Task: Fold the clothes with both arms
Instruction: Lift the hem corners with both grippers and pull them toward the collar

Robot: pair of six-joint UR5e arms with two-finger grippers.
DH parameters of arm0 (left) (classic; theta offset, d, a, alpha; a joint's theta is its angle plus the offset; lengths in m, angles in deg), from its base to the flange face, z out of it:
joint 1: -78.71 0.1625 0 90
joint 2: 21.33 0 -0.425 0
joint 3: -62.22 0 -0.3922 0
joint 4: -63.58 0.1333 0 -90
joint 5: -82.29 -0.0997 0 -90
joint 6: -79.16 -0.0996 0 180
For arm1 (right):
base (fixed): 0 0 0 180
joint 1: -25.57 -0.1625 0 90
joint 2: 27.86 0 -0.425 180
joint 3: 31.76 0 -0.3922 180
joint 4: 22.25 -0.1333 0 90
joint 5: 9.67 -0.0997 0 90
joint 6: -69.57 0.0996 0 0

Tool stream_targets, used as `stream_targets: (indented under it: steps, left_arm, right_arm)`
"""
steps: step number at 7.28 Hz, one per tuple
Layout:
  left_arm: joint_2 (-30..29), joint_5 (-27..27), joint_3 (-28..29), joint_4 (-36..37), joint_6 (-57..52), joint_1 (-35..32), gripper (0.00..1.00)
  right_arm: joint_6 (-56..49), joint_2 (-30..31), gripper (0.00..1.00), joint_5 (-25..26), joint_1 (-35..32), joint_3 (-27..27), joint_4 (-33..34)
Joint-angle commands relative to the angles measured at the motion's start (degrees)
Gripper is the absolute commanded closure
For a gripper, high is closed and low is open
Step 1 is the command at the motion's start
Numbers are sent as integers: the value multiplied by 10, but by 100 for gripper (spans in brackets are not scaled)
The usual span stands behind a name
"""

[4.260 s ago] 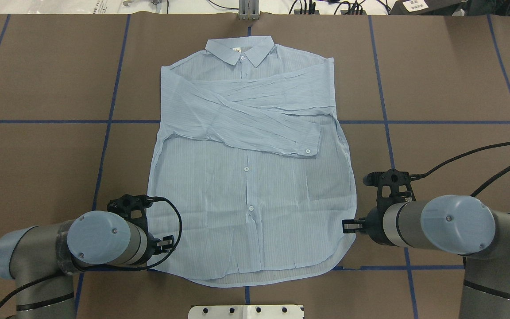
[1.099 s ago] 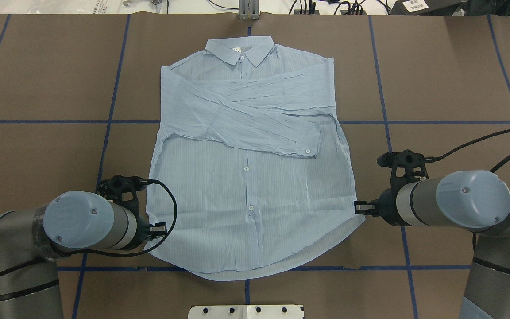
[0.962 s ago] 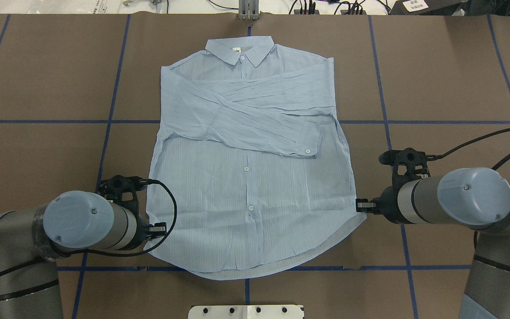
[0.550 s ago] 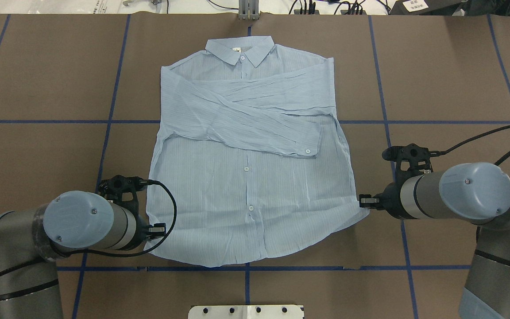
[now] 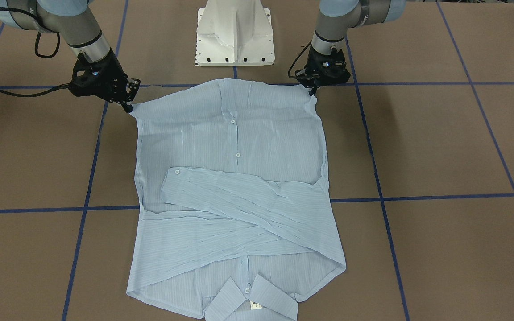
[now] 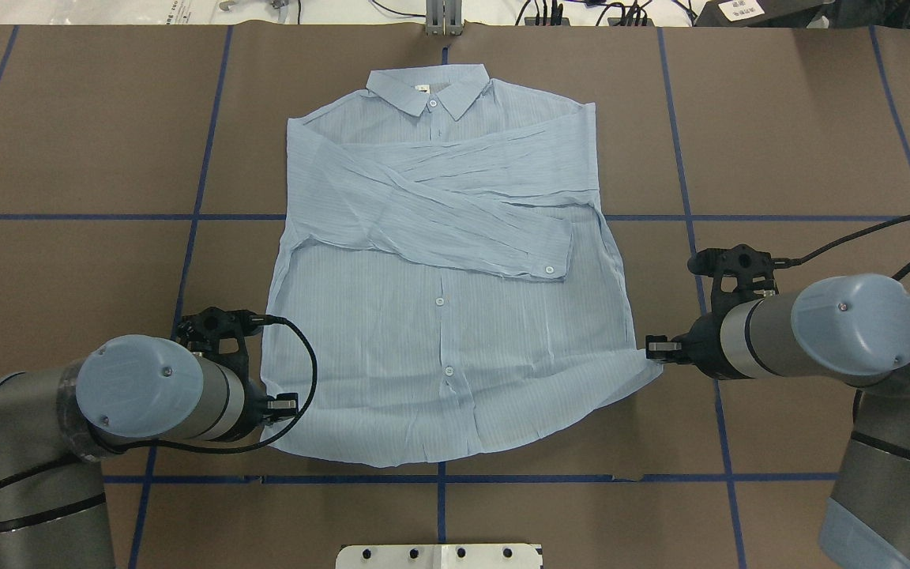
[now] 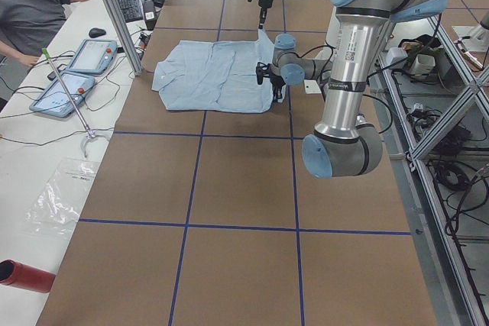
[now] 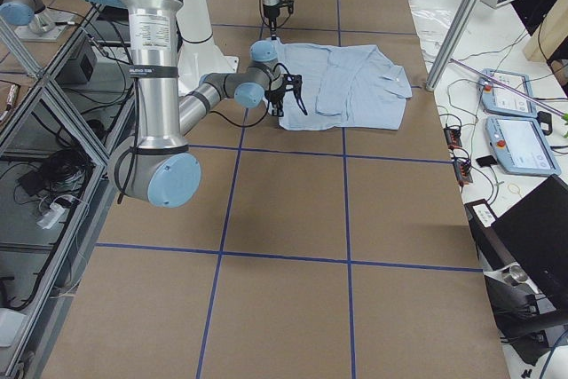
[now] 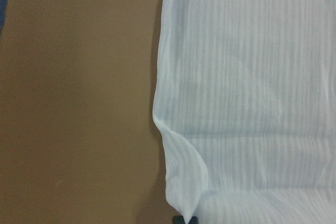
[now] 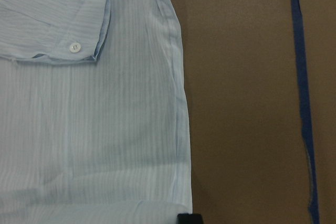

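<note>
left claw (image 6: 284, 405) + right claw (image 6: 655, 350): each clamped on shirt (image 6: 439, 332) hem corner | risk: uneven lift, thin cloth slips free

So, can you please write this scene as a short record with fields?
shirt: pale blue, front up, spread on the brown table
sleeves: folded in, crossed over the chest
collar: at the end opposite the held hem
left fingers: shut on one hem corner
right fingers: shut on the other hem corner

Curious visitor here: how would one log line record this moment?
left gripper: shut on shirt corner | right gripper: shut on shirt corner | sleeves: crossed
</note>
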Motion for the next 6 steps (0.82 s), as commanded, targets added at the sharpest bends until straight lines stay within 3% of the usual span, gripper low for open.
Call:
stream_targets:
  steps: [1,6]
  left_arm:
    - [-2,7,0,-2,-13,-19,100]
    - [-36,30,0,0,-51,-109,100]
  right_arm:
    - [-18,-2,100,-23,-28,0,-1]
    - [-26,-72,100,-112,-138,-45,4]
